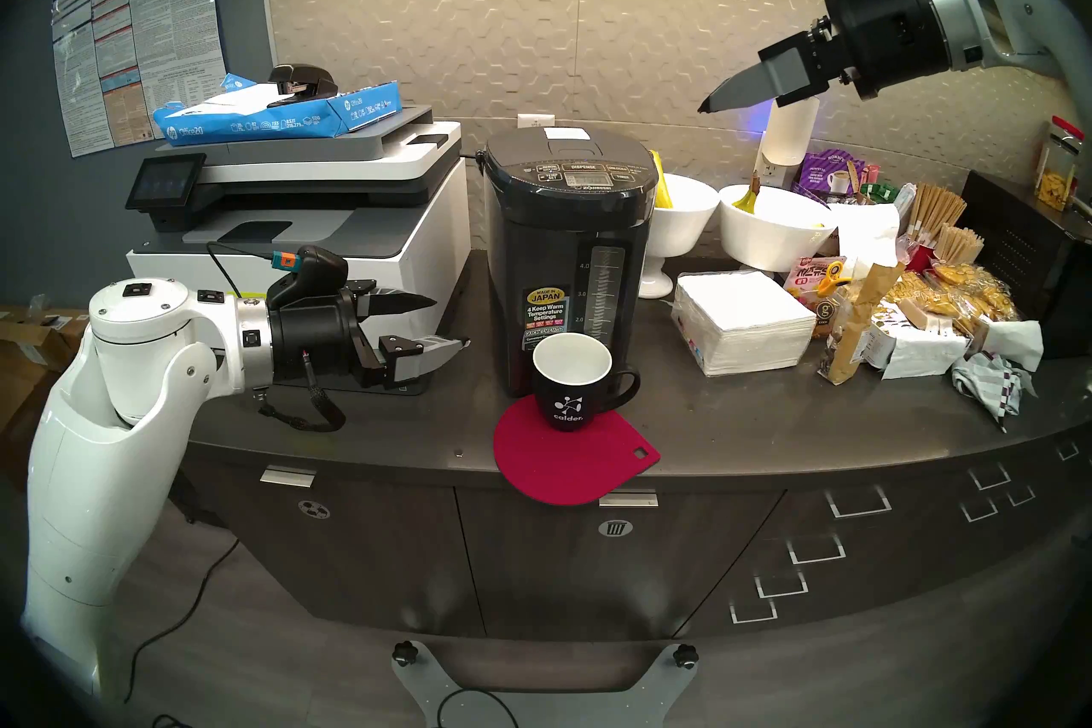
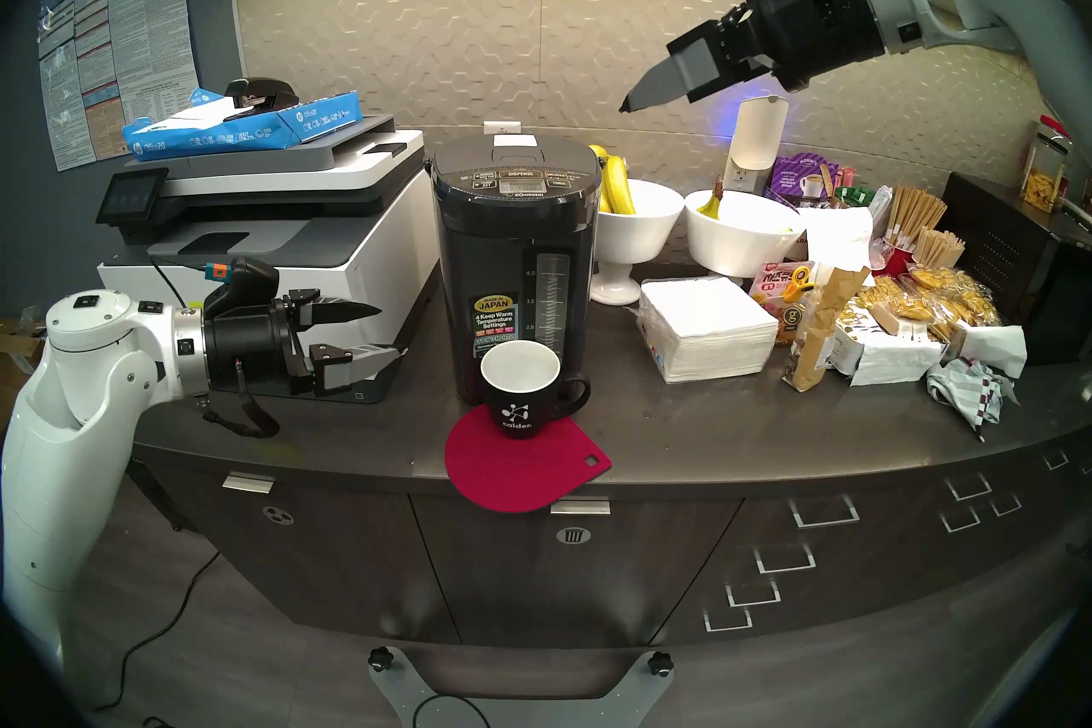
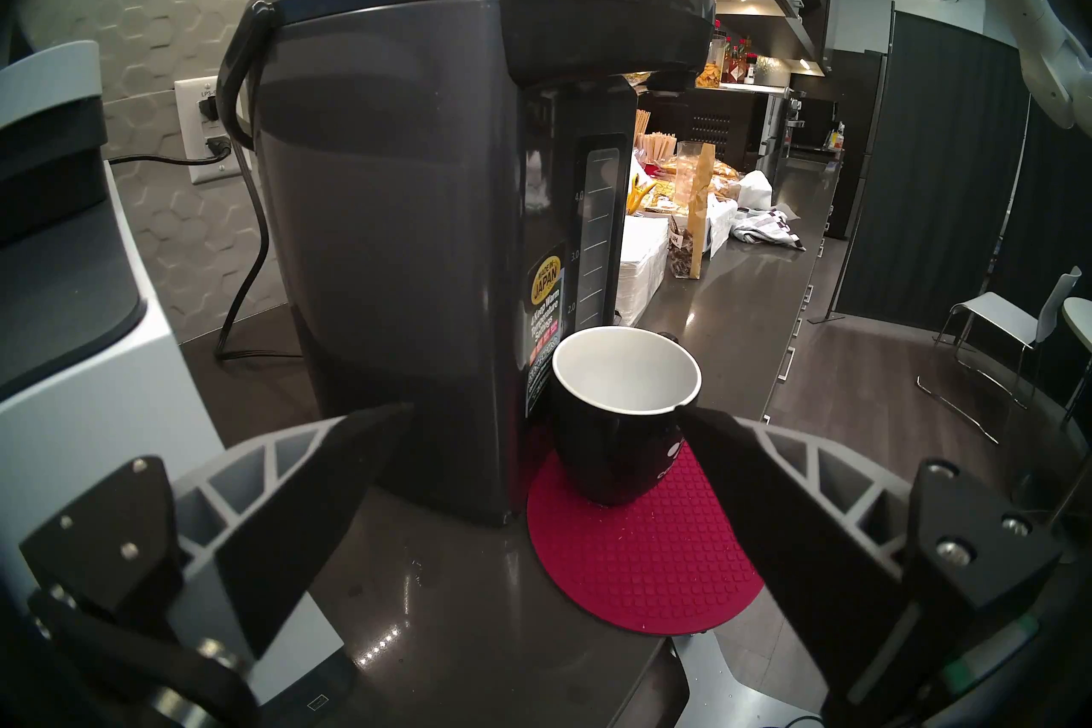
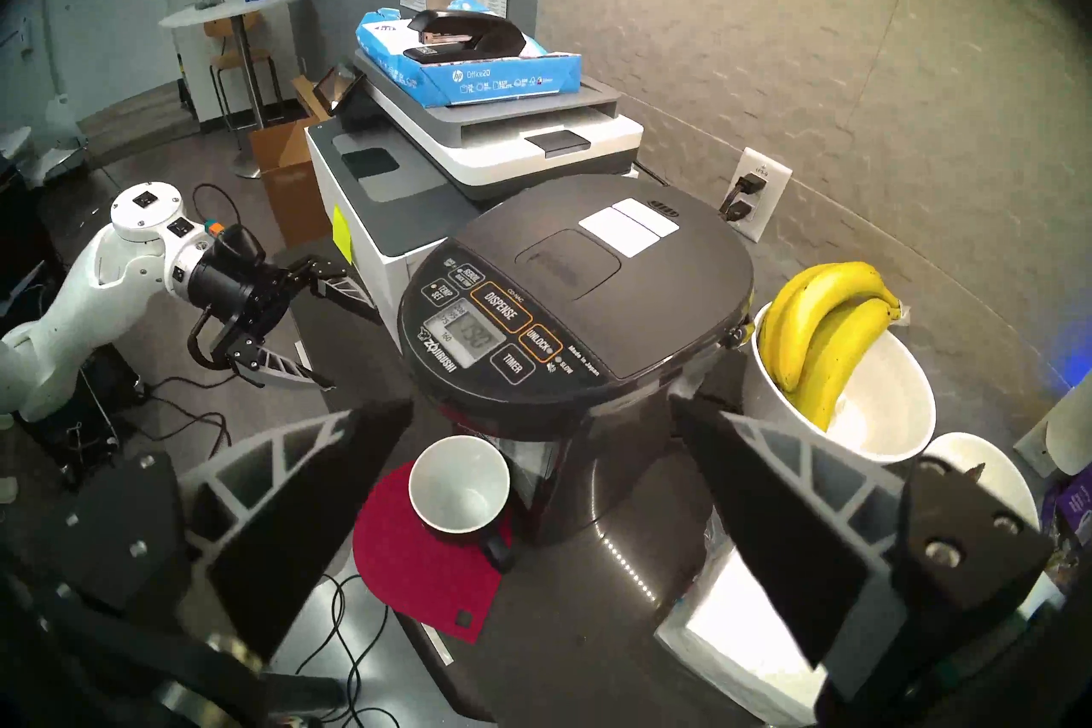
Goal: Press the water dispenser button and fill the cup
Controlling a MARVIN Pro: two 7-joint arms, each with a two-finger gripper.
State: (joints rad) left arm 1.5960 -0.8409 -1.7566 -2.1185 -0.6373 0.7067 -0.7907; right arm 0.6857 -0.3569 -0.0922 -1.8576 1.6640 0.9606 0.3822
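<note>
Evidently the head views show the cup parked on a red mat at lower centre, tight against the water dispenser, presumably so the stream lands inside. The left gripper waits at centre left, jaws spread and empty. The right gripper hangs at upper right, well above the lid.

From the left wrist, the cup sits at lower centre, empty, white inside, no water yet.

From the right wrist, the button lies at centre, the UNLOCK key just beside it; both fingers stand wide apart, holding nothing. Bananas in a white bowl crowd the right edge, and a printer stands behind.
</note>
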